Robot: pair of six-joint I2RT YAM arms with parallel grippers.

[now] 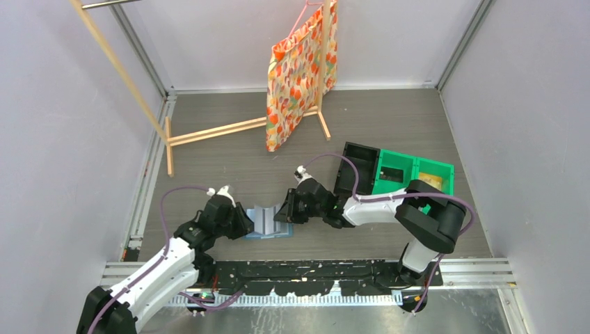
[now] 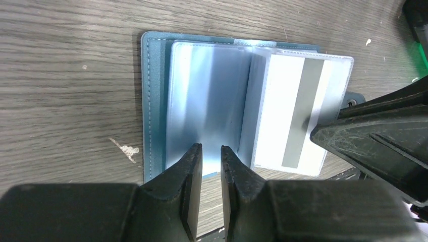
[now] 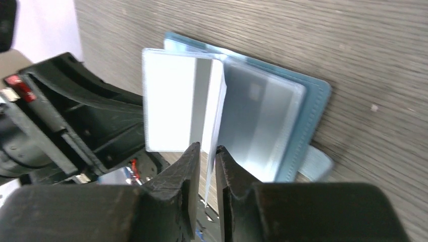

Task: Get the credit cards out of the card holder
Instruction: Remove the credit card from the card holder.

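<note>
Left hand (image 2: 211,151), right hand (image 3: 208,148) low at card holder (image 1: 270,223)

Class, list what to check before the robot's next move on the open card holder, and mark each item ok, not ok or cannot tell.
1. Card holder lies open on the table: ok.
2. Striped card visible in a sleeve: ok.
3. Sleeve leaf runs between the right hand's jaws: ok.
4. That leaf firmly pinched: cannot tell.
5. Left hand steadying the holder's edge: cannot tell.
6. Hands apart, holder between them: ok.
</note>
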